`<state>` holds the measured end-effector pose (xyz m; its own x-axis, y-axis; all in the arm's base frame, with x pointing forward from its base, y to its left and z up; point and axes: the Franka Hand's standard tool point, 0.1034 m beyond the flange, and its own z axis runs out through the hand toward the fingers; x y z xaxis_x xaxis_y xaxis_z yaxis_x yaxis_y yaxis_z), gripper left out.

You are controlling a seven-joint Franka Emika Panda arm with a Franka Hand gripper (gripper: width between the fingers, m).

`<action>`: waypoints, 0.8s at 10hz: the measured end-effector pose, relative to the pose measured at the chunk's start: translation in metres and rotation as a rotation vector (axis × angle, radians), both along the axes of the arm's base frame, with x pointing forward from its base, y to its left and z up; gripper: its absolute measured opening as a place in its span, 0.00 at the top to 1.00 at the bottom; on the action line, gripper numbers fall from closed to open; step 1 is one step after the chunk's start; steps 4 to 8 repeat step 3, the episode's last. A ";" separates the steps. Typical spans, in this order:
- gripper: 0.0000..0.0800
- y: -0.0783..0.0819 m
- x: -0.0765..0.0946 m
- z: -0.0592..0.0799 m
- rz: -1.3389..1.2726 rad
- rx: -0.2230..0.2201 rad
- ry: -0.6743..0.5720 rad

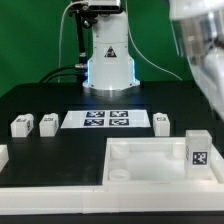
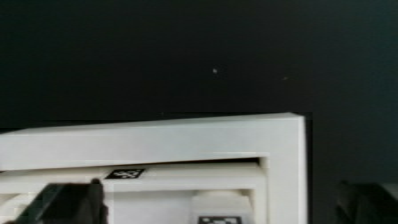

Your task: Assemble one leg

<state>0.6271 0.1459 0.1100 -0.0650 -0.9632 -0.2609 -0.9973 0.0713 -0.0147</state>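
One leg (image 1: 197,148), a small white block with a black-and-white tag, stands upright in the right corner of the large white tray-like panel (image 1: 130,178). In the wrist view this leg (image 2: 221,200) lies between my fingers, beside the panel's corner wall (image 2: 178,138). My gripper (image 2: 226,206) is open and empty, with one dark finger (image 2: 75,200) on each side of the leg and wide gaps to it. Its height above the leg cannot be told. Three more legs lie on the black table: two at the exterior view's left (image 1: 21,126) (image 1: 47,122) and one at its right (image 1: 162,121).
The marker board (image 1: 108,120) lies fixed in front of the robot base (image 1: 108,60). My arm (image 1: 203,60) shows blurred at the exterior view's right edge. Another white part (image 1: 2,156) is cut off at the left edge. The panel carries a tag (image 2: 128,173).
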 end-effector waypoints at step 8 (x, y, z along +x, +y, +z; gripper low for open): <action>0.19 0.001 0.001 0.000 0.002 0.000 -0.002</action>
